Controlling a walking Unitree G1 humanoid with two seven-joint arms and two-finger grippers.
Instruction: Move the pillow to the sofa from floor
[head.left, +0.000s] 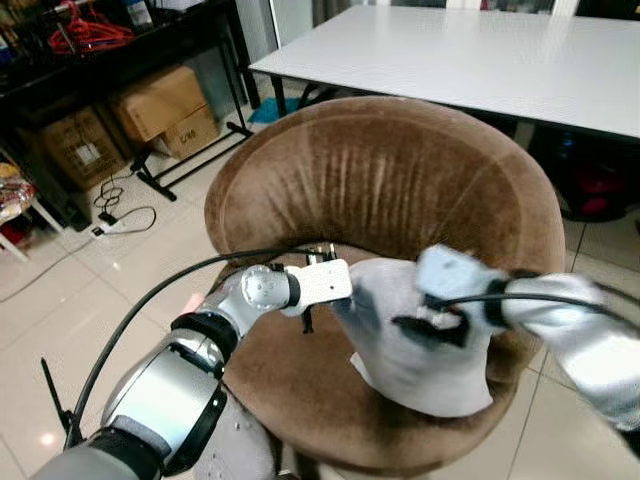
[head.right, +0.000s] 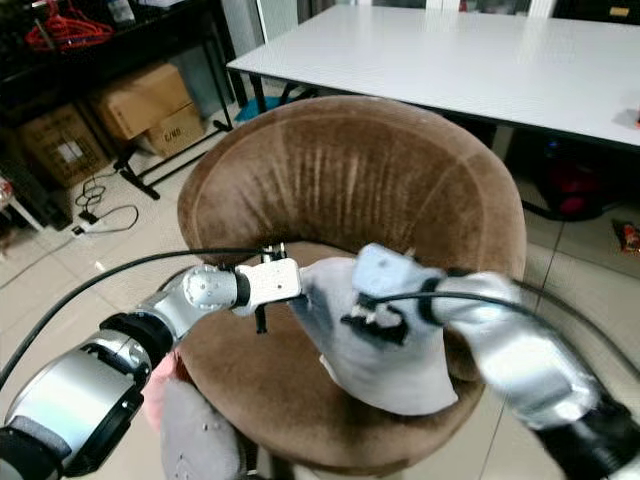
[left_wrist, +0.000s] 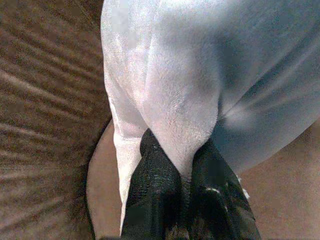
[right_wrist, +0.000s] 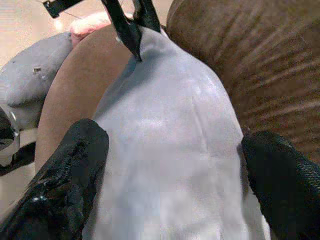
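Note:
A pale grey pillow (head.left: 425, 355) lies on the seat of a round brown velvet armchair (head.left: 380, 170). My left gripper (left_wrist: 185, 170) is shut on one corner of the pillow (left_wrist: 190, 90), pinching the fabric between its black fingers (right_wrist: 131, 27). My right gripper (right_wrist: 172, 137) is open, with one finger on each side of the pillow (right_wrist: 170, 160) near the chair's backrest. In the eye views the right gripper (head.left: 435, 325) is blurred over the pillow's top edge, and the left gripper (head.right: 298, 287) meets the pillow's left corner.
A white table (head.left: 480, 60) stands just behind the chair. Cardboard boxes (head.left: 165, 105) and a black rack are at the back left, with cables (head.left: 120, 215) on the tiled floor. A grey cushion (right_wrist: 30, 75) and something pink (right_wrist: 87, 25) lie beside the chair's front.

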